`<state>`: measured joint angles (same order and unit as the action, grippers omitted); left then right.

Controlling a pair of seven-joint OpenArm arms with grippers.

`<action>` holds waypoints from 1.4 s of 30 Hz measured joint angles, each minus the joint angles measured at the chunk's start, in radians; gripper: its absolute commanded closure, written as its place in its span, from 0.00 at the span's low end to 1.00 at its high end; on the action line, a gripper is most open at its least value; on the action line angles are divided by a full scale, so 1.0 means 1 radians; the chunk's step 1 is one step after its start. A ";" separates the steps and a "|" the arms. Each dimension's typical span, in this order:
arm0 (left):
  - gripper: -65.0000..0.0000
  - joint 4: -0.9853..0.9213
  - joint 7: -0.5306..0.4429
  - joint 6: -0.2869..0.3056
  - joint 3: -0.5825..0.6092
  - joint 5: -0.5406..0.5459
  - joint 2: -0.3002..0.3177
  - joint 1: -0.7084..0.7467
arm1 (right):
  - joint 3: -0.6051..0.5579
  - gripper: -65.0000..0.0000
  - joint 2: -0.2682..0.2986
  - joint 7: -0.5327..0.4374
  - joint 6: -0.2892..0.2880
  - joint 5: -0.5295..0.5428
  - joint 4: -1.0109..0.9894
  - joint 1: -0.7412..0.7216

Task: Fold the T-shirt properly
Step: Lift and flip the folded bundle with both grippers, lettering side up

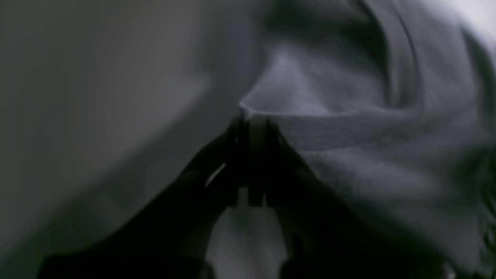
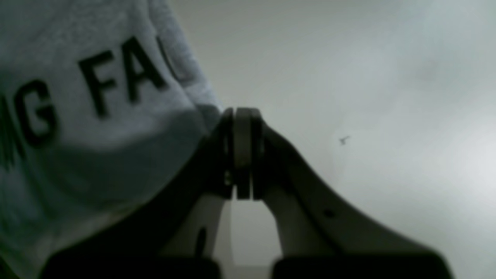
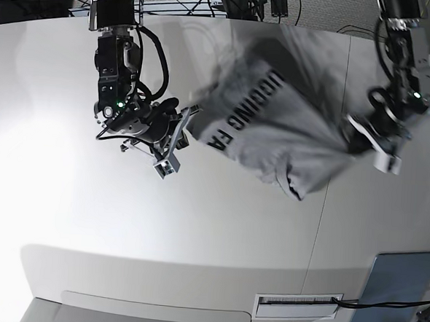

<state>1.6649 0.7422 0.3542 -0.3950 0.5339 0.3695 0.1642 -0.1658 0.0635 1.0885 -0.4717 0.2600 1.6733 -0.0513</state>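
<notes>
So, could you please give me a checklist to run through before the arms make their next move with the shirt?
- Left gripper closed on the shirt: ok, its jaws pinch the cloth.
- Right gripper shut: ok.
- Right gripper's grip on the shirt's edge: cannot tell, the cloth meets the tips but may only lie beside them.
- Shirt spread flat: not ok, it is bunched and creased.
- Shirt folded neatly: not ok.
- Lettering fully readable: not ok, only part shows.

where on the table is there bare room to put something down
The white table looks bare in front of the right gripper and the shirt, forward to the slatted vent. It is crowded mid-table, where the crumpled shirt lies between both grippers, its edge at the left one.
</notes>
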 measured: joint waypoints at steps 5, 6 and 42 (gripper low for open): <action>0.81 0.002 0.050 0.013 -0.014 -0.059 0.000 -0.006 | 0.000 1.00 0.000 0.000 0.000 0.000 0.000 0.005; 0.72 0.002 0.060 0.013 -0.014 -0.072 -0.001 -0.006 | 0.000 1.00 0.000 0.000 0.000 0.000 0.000 0.005; 0.82 -0.323 -0.047 0.086 0.130 -0.019 -0.054 -0.124 | -0.355 1.00 -0.093 0.006 0.057 -0.064 -0.018 0.107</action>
<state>1.3418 0.6956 0.4404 -0.2653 0.5144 0.3157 0.0399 -0.5205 -0.0299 1.0943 -0.4149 0.1959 1.6558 0.0559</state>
